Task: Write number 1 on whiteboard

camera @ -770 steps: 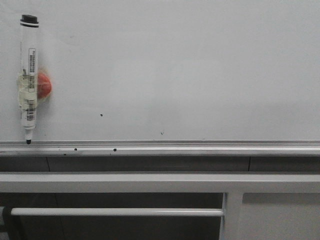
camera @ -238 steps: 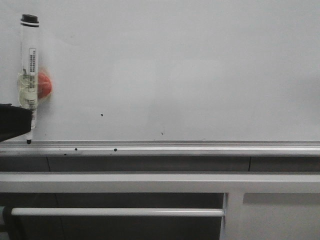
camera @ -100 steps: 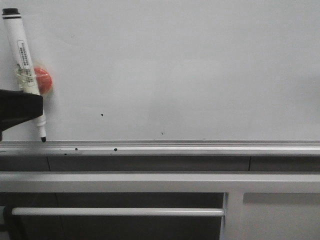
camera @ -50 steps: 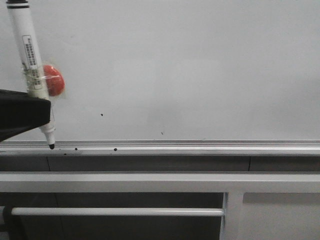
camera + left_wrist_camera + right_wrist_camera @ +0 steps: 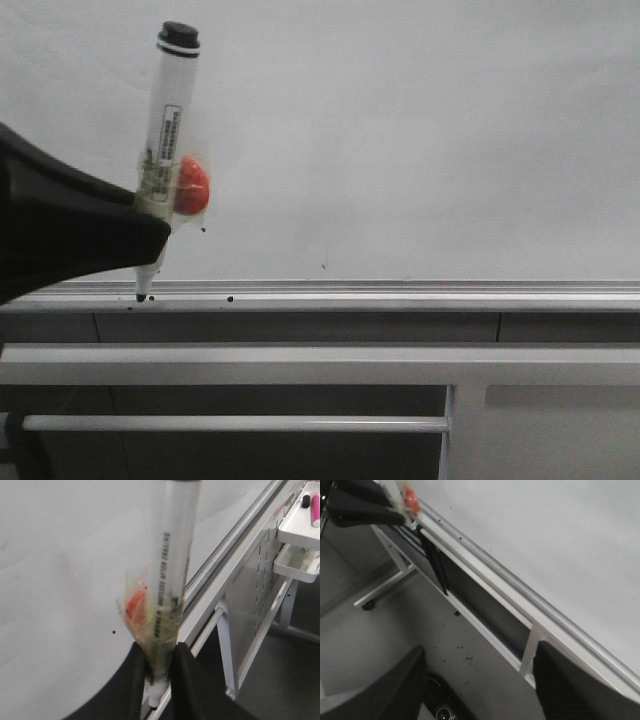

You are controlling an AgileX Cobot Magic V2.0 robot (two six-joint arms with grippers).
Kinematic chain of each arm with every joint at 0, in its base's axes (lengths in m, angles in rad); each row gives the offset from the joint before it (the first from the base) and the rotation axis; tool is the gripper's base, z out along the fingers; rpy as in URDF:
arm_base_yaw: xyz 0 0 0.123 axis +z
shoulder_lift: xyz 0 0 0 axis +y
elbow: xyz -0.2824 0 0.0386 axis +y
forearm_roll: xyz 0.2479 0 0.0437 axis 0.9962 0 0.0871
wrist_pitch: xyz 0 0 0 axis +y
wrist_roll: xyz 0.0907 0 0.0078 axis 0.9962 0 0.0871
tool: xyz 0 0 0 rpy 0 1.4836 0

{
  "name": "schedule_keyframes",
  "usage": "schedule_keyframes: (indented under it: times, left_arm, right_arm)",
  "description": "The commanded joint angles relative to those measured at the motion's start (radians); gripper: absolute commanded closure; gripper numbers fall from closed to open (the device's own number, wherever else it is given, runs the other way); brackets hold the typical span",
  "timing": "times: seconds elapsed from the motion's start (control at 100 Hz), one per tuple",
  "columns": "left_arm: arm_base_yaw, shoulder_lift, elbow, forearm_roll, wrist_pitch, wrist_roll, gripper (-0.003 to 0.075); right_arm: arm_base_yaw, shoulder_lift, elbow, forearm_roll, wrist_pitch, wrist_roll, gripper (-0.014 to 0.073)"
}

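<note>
Far left, front view: the left gripper (image 5: 140,235) comes in as a dark wedge from the edge, clamped on the lower barrel of the marker pen (image 5: 165,140). The left wrist view confirms it: both fingers (image 5: 137,677) are pressed against the barrel, just above the nib end.

The marker pen is tilted, cap end up and leaning right, tip (image 5: 140,297) down by the silver bottom rail (image 5: 400,292). Whether the tip touches the rail or only hangs in front of it cannot be told. A red blob (image 5: 193,186) is taped to the barrel with yellowish tape.

Centre and right: the whiteboard (image 5: 420,130) is a broad pale surface carrying only a few small black specks (image 5: 324,266). No number 1 stroke is visible anywhere on it.

The right gripper (image 5: 480,685) shows only in its own wrist view: two dark fingers well apart, nothing between them, held away from the whiteboard.

Step in hand, as judged: pen is grasped and being carried to a start point; writing is not yet begun.

Next move likely calls for lifting the tip off the rail zone onto open board, squaring the nib to the surface, then pressing lightly and drawing one near-vertical line. Risk: the tilt may let the nib skid or skip.
</note>
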Motion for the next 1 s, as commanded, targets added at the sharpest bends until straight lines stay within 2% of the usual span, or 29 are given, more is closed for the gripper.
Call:
schedule_keyframes:
  times: [0.0,0.13,0.25,0.41,0.77,0.99]
  left_arm:
    - [-0.02,-0.011,-0.074,0.043,0.031,-0.011,0.0741]
    - [-0.088,-0.011,-0.113,0.094,0.117,-0.011,0.0741]
    - [-0.155,-0.011,-0.141,0.097,0.195,-0.008,0.0741]
    - [-0.185,-0.011,-0.173,0.093,0.246,-0.008,0.0741]
    - [-0.185,-0.011,-0.185,0.093,0.268,-0.008,0.0741]
    - [-0.215,-0.011,-0.185,0.11,0.27,-0.008,0.0741]
  right_arm:
    - [0.05,0.068,-0.065,0.031,-0.06,-0.015,0.0172]
    - [0.156,0.151,-0.121,0.031,-0.092,-0.051,0.0209]
    - [0.245,0.227,-0.167,0.028,-0.135,-0.071,0.0209]
    - [0.33,0.309,-0.194,0.005,-0.171,-0.136,0.0209]
    - [0.344,0.372,-0.2,-0.076,-0.325,-0.145,0.0209]
    - [0.344,0.404,-0.216,-0.078,-0.347,-0.145,0.0209]
